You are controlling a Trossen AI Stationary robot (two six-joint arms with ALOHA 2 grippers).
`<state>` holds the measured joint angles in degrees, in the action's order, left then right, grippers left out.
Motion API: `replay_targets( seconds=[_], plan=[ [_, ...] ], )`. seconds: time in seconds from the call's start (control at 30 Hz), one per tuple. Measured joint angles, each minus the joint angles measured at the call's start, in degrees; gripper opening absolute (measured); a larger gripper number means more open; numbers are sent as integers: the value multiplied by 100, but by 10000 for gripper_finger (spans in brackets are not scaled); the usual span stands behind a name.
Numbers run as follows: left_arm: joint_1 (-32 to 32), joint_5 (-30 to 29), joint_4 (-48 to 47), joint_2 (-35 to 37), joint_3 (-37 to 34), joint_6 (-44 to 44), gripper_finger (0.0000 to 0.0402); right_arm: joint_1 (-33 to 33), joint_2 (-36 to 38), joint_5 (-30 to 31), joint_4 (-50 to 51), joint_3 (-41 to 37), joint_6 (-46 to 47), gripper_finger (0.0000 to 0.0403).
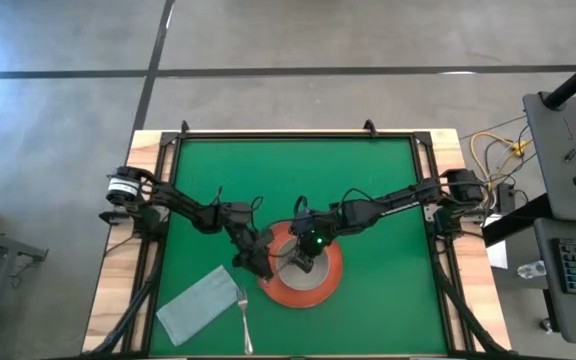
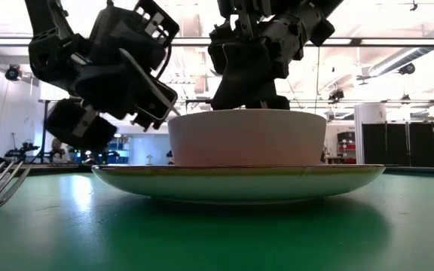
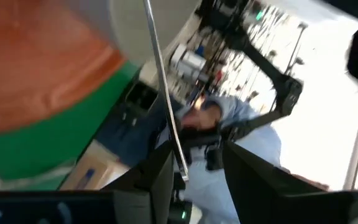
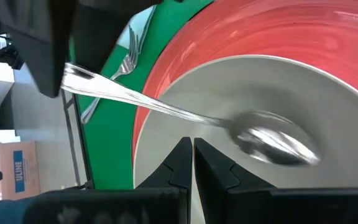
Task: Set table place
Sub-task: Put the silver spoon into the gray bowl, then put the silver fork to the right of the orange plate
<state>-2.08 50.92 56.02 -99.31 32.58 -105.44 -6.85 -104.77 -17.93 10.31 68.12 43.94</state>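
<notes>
An orange-red plate [image 1: 324,292] lies near the table's middle, a little toward the near edge, and a grey bowl [image 2: 247,139] stands on it. A silver spoon [image 4: 272,140] lies with its head inside the bowl; its handle [image 4: 114,93] slants up over the rim. My left gripper [image 3: 197,168] is at the plate's left side, open, with the handle's end [image 3: 180,155] between its fingers. My right gripper [image 4: 193,158] is shut and hangs over the bowl's inside. A silver fork [image 1: 243,318] lies on the green table [image 1: 388,200] beside a grey napkin [image 1: 196,305]. My left gripper has the spoon handle's free end [image 3: 183,171] in the gap between its fingers, close to one finger [image 3: 161,174]; whether it touches the handle, I cannot tell. My right gripper points down into the bowl; whether its tips touch the bowl, I cannot tell.
The napkin and fork lie left of the plate, near the table's near edge. Black rails run along the table's left and right sides. The far half of the green top holds only the two arms reaching in. A person shows in the room behind.
</notes>
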Motion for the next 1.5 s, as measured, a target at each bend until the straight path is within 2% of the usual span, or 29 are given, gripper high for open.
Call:
replay_targets(
  seconds=[0.37,0.57,0.8,1.0,1.17,1.23,1.4,1.5],
  plan=[
    [334,-19,-310,72,-59,239,123,-2,4,-27,9,0,-11,9],
    [440,285,-309,89,-162,238,123,-2,7,-51,16,0,-78,9],
    [695,188,-314,355,-517,278,123,0,111,-69,176,-6,-303,9],
    [1040,-431,-314,1070,-967,403,123,69,223,-46,218,-7,-482,9],
    [1225,-1649,-324,1962,-1331,885,123,296,485,-3,201,-9,-720,9],
    [1211,-2102,-675,2394,-1465,1063,123,434,654,4,159,-9,-806,9],
    [1021,-2337,-1979,3239,-1531,1274,123,810,1057,49,366,-7,-996,9],
    [680,-2964,-2570,3686,-1485,1586,123,1034,1371,386,721,-7,-1199,9]
  ],
)
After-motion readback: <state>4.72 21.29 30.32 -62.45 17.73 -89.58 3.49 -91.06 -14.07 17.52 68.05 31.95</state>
